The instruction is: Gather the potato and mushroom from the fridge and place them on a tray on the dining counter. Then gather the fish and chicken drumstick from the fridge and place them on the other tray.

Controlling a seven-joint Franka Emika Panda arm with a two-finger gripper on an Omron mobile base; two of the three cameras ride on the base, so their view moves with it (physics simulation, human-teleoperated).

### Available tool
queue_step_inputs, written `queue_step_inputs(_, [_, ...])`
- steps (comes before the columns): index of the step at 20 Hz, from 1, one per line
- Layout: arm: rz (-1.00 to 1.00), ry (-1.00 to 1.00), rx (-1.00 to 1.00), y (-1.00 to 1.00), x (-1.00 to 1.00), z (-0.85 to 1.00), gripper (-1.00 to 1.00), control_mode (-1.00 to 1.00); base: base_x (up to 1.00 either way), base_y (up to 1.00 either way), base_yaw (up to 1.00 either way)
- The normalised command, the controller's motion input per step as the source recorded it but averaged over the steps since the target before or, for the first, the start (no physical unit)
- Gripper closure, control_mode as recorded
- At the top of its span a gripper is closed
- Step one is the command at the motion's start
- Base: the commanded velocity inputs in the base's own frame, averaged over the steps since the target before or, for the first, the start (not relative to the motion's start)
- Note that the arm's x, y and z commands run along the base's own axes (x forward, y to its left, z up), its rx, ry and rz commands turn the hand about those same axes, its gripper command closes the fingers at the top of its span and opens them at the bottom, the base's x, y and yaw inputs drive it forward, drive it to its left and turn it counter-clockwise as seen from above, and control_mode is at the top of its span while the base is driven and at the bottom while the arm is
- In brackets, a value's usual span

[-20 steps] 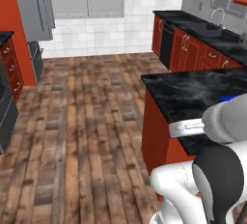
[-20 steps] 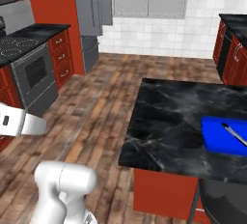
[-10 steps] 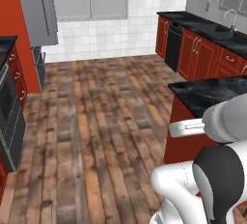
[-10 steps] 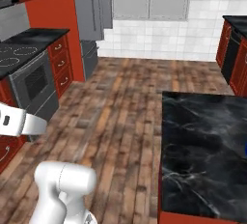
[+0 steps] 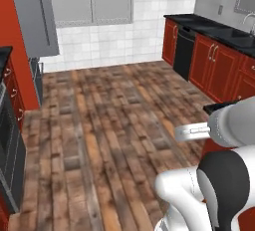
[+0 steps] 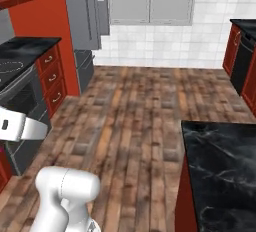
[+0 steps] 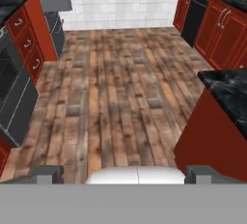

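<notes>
The fridge (image 6: 86,23) stands tall and grey at the upper left of the right base view, doors open, a long vertical bar handle on its front and drawers below. The dining tabletop (image 6: 222,173), black marble with white veins on a red base, fills the lower right corner.

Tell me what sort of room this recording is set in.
A rendered home kitchen, by the look of it: a tall grey fridge at the far left, red base cabinets under black counters, and a marble-topped dining counter on a wood-plank floor.
</notes>
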Motion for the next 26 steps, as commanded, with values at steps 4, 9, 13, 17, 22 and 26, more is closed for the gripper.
queue_step_inputs(4, [0.0, 0.0, 0.0, 0.0, 0.0, 0.0, -1.0, 1.0, 1.0, 0.25, -0.11])
queue_step_inputs(9, [0.0, 0.0, 0.0, 0.0, 0.0, 0.0, -1.0, 1.0, 1.0, 0.16, -0.08])
queue_step_inputs(13, [0.0, 0.0, 0.0, 0.0, 0.0, 0.0, -1.0, 1.0, 1.0, 0.1, -0.04])
queue_step_inputs(17, [0.0, 0.0, 0.0, 0.0, 0.0, 0.0, -1.0, 1.0, 1.0, 0.02, 0.0])
queue_step_inputs(22, [0.0, 0.0, 0.0, 0.0, 0.0, 0.0, -1.0, 1.0, 1.0, 0.0, 0.0])
queue_step_inputs(26, [0.0, 0.0, 0.0, 0.0, 0.0, 0.0, -1.0, 1.0, 0.99, -0.01, 0.03])
